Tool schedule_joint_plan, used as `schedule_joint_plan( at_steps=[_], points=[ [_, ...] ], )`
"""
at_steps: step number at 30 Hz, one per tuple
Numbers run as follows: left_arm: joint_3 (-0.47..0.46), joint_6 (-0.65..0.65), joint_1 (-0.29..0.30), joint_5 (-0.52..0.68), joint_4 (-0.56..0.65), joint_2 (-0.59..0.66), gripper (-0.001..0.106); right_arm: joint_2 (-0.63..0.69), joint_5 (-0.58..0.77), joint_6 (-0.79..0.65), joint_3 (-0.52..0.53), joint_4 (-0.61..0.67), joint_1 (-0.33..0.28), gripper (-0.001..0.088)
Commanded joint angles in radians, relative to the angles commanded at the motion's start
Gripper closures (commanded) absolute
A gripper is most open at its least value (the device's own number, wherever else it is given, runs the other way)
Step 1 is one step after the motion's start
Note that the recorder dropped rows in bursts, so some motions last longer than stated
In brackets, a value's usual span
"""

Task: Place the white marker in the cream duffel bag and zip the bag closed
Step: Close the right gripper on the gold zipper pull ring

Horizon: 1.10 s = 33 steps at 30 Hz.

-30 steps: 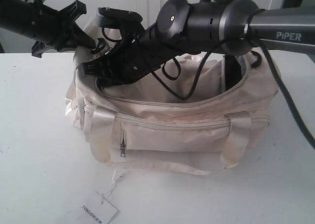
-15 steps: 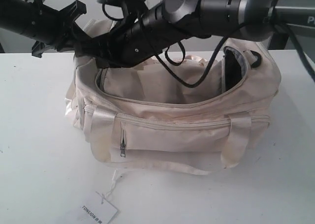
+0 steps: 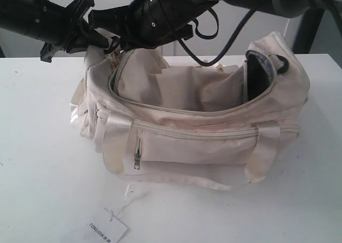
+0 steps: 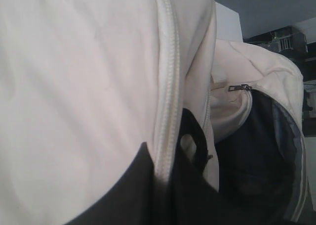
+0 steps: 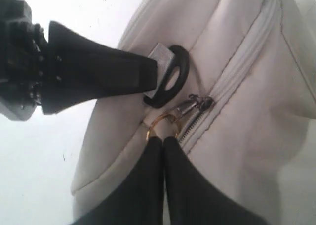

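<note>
At cream duffel bag's [image 3: 203, 147] left-arm end | right tool [image 5: 162, 140] clamps gold zipper ring [image 5: 159, 117]; open track runs away rightward | left tool [image 3: 104, 41] pinches bag

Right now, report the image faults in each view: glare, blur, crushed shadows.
Exterior view: the table is washed out to near white and the black arms lose detail, but the cream duffel bag reads clearly. Left wrist view: the bag's fabric is too close and soft, its lining near black. Right wrist view: background blown out; right end effector a silhouette, gold ring sharp.
</note>
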Motion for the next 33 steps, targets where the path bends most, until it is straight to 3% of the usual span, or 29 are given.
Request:
schedule_joint_plan(
  at_steps=[1,5,10,26,33],
  points=[
    [0.000,0.000,0.000,0.000,0.000,0.000,0.105,0.005,-0.005,0.000,0.000,0.002,0.000,0.0716],
    [0.000,0.000,0.000,-0.002,0.000,0.000,0.105,0.019,-0.026,0.000,0.000,0.014,0.004,0.0586],
    [0.000,0.000,0.000,-0.002,0.000,0.000,0.105,0.049,-0.050,0.000,0.000,0.066,0.010,0.0523],
    [0.000,0.000,0.000,-0.002,0.000,0.000,0.105,0.086,-0.089,0.000,-0.003,0.087,0.010,0.0509],
    [0.000,0.000,0.000,-0.002,0.000,0.000,0.105,0.086,-0.056,0.047,-0.003,0.052,0.010,0.0609]
  ],
)
